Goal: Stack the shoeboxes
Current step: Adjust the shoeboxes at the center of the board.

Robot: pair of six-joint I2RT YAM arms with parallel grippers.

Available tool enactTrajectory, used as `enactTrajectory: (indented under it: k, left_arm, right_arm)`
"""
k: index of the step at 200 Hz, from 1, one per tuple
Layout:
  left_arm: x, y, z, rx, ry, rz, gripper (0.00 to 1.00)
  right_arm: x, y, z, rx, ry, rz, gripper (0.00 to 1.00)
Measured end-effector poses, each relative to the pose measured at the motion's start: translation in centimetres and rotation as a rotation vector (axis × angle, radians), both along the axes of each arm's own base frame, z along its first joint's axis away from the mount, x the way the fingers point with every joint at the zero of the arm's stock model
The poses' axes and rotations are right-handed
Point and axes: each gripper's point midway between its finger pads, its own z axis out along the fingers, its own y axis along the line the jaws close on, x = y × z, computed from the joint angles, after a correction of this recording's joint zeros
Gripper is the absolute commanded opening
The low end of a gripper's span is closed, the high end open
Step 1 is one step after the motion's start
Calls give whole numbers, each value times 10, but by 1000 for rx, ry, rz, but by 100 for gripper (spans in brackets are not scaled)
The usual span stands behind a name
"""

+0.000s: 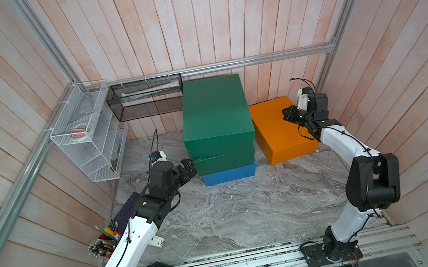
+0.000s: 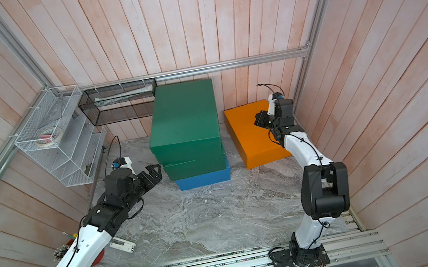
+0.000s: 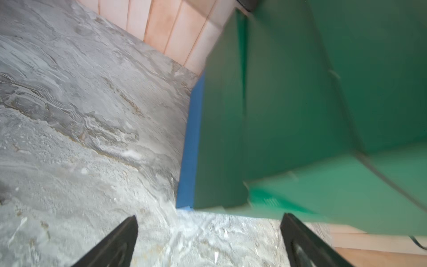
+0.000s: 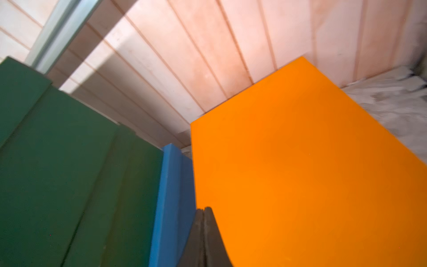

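The orange box (image 1: 276,136) looks light, stiff and bulky; grip its long sides. Left fingers (image 3: 115,245) are spread, right fingers (image 4: 213,238) pressed together.

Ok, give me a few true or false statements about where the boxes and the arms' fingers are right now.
The blue box is at the bottom of the stack, under two green boxes. True.
The orange box sits on top of the stack. False: it stands on the table beside it.
The left fingers are spread open. True.
The right fingers grip the orange box. False: they are shut together over its lid, holding nothing.
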Motion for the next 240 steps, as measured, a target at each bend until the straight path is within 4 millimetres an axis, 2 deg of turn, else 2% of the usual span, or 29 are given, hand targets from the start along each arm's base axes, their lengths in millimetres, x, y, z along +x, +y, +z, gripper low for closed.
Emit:
enactTrajectory:
  k: [15,41,60,79,100,123,172,205,240]
  left_arm:
    - [-16,-4,6,1,-8,-2,100]
    - [-33,-14,11,-1,-20,-11,100]
    - [-40,-35,7,28,-2,-60,100]
    - [-40,-65,4,75,21,-117,100]
    - [-40,-102,5,126,21,-190,100]
    - [-50,-147,15,159,-8,-294,100]
    - [-56,-223,34,165,-77,-446,100]
    - [-53,-279,26,182,-85,-546,100]
    - [-51,-325,9,198,-69,-635,100]
  right_arm:
    - [-6,-19,-17,12,37,-44,33]
    - [-15,-41,-42,19,90,-83,57]
    - [-21,-54,-55,14,115,-107,65]
    - [-29,-63,-63,17,129,-129,73]
    - [-34,-72,-64,20,128,-149,74]
    - [-32,-84,-58,20,102,-172,73]
    - [-31,-106,-52,25,67,-205,72]
    - [-27,-123,-59,32,59,-229,72]
    - [-22,-139,-73,47,61,-236,70]
